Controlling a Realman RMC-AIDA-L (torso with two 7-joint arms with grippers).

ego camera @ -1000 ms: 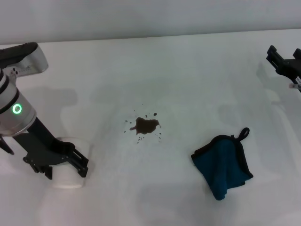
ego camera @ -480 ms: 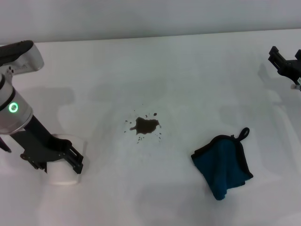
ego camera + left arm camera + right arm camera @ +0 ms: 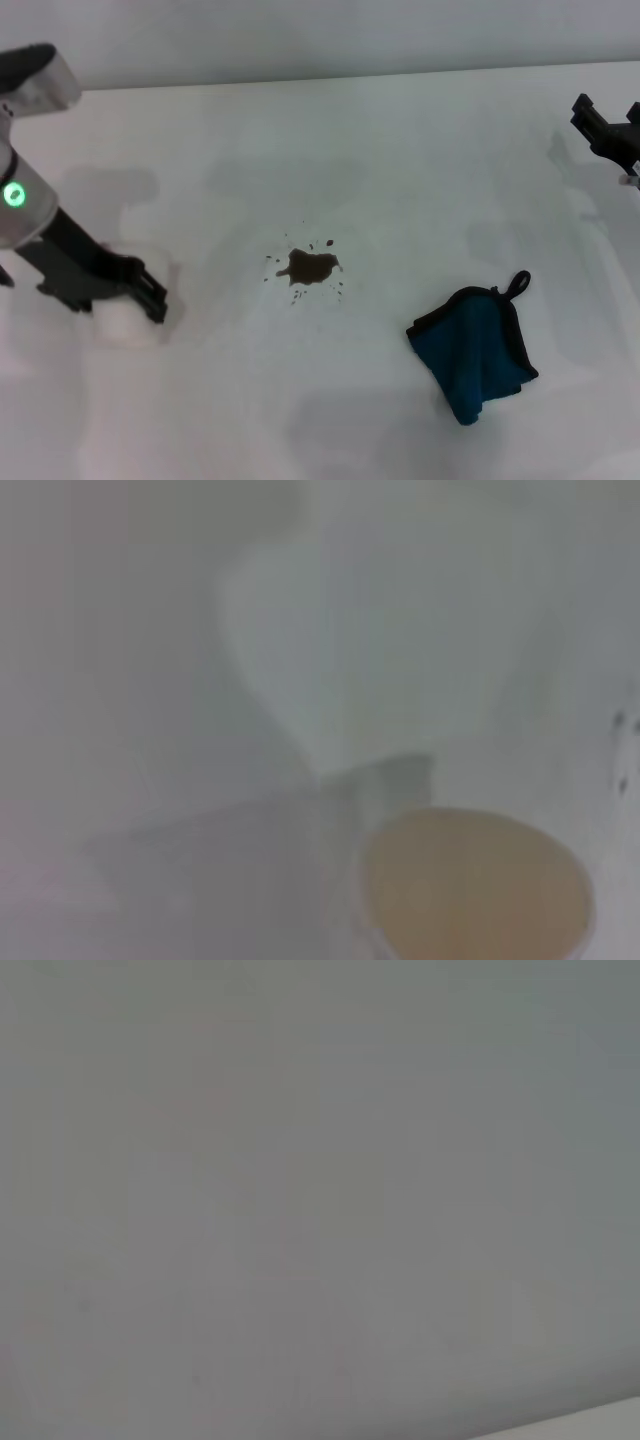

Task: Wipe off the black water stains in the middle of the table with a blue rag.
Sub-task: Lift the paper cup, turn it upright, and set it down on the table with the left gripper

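Observation:
The black water stains point(image 3: 308, 267) form a small dark blotch with splatter dots in the middle of the white table point(image 3: 400, 190). To their lower right the blue rag point(image 3: 475, 350) lies crumpled, black-edged, with its loop pointing up; no gripper touches it. My left gripper point(image 3: 148, 298) is far left of the stains, tightening on a white paper cup point(image 3: 128, 324). The left wrist view shows the cup's brownish inside point(image 3: 475, 885). At the far right edge my right gripper point(image 3: 607, 130) hovers well away from the rag.
The table's back edge point(image 3: 320, 80) runs across the top of the head view. The right wrist view shows only a plain grey surface.
My left gripper has carried the paper cup away from the stains, toward the left and farther back. Right arm, rag and stains stay put.

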